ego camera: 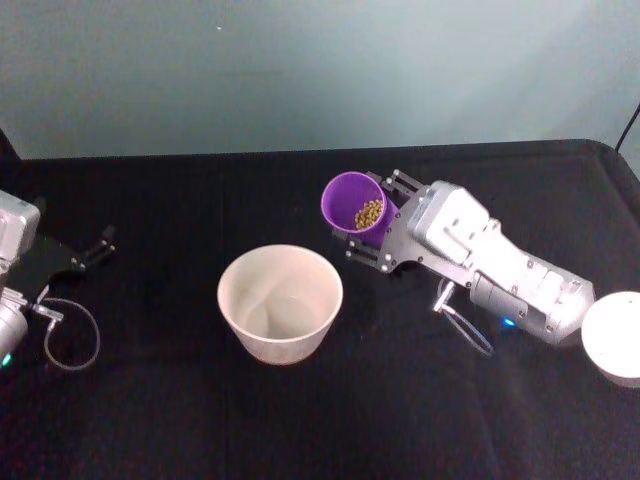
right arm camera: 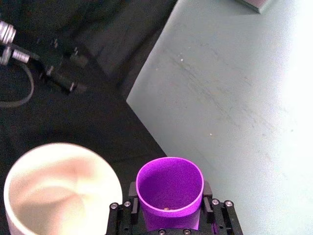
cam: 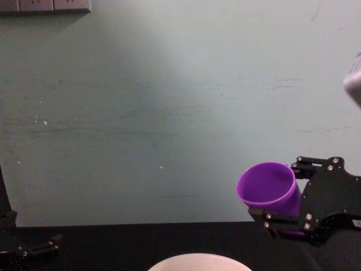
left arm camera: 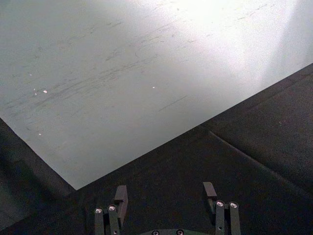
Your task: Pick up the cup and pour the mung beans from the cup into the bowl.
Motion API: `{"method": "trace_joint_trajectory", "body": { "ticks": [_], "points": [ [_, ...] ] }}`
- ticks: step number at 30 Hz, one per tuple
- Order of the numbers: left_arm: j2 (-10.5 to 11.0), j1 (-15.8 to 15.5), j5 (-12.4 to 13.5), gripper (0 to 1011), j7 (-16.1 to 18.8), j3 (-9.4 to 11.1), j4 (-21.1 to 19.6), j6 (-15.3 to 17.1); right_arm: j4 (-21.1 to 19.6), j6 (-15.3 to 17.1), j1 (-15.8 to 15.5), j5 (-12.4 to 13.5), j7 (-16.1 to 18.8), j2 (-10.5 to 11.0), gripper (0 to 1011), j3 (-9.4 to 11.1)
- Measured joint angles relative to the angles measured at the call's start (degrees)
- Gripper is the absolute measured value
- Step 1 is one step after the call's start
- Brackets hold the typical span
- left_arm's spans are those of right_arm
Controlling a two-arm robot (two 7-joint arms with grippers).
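Head view, key relation: the wide round pale pinkish-white bowl (ego camera: 280, 345) sits nearest the robot on the black cloth-covered desk (ego camera: 170, 420). The small bright purple plastic cup (ego camera: 343, 197) lies just beyond it, to the robot's right. The two are near but apart, so the pour has to travel leftward and toward the robot.
Bowl contents: upright, and its smooth inside looks bare, with no beans seen.
Left gripper (ego camera: 100, 245): parked at the desk's left edge, well apart from both containers. The left wrist view shows its fingers spread, with nothing between them.
Cup position: held off the desk. In the chest view it hangs above the desk line and above the bowl's rim.
Cup axis: tilted, with its mouth turned up and toward the bowl's side and its base back in the right gripper (ego camera: 378, 220).
Cup contents: a small heap of yellow-green mung beans (ego camera: 369, 213) rests low against the inner wall, well short of the lip.
Right fingers: clamped on the cup's wall from two opposite sides, near the rim.
Nearer arm: the right one, already carrying the cup.
Next move, as a judgement: bring the lip over the bowl's opening first, then tip further. Tipping from this spot would likely drop beans on the cloth between them.
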Motion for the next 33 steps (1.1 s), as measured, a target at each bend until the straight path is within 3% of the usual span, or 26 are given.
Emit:
{"method": "trace_joint_trajectory", "body": {
  "ticks": [15,23,33],
  "points": [
    [0.0,0.0,0.0,1000,0.0,0.0,0.0,0.0,-1.2,1.5,0.8,-17.0,-2.4,1.4,739,-4.0],
    [0.0,0.0,0.0,1000,0.0,0.0,0.0,0.0,-1.3,3.2,0.9,-23.0,-3.1,0.8,739,-5.2],
    [0.0,0.0,0.0,1000,0.0,0.0,0.0,0.0,-0.7,3.1,1.2,-30.2,-4.3,0.2,738,-6.9]
  ]
}}
